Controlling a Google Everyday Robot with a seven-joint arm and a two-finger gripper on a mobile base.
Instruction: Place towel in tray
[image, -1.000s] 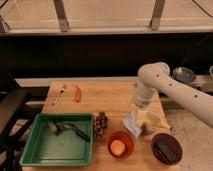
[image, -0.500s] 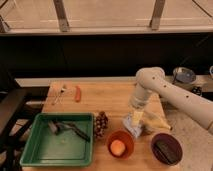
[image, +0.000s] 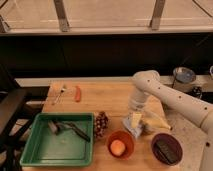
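- In the camera view, the gripper is down low on the right side of the desk. It is right at the left part of the towel.
- I cannot tell if the gripper is open or closed, or if it has hold of the towel.
- The towel is a pale, crumpled heap lying on the desk. It is not in the green tray, which sits well apart from it at the front left.
- One thing could go wrong. The gripper may catch only a small bit of cloth, and then I think the towel could slip out on the way.
- The orange bowl is just beside the towel, and the dark bowl is close on the other side. A hanging corner of the towel could drag over them and push them.
- The brown bumpy thing sits between the towel and the tray, just beside the tray's right wall. A low move could knock it.
- The towel could also land half on the tray's rim and hang out.
- The green tray holds a dark tool with a long handle.
- The orange bowl holds one round orange thing.
- The dark bowl holds a dark flat thing. I cannot tell what it is.
- A metal bowl sits at the back right, off the wooden top. I cannot see what is in it.
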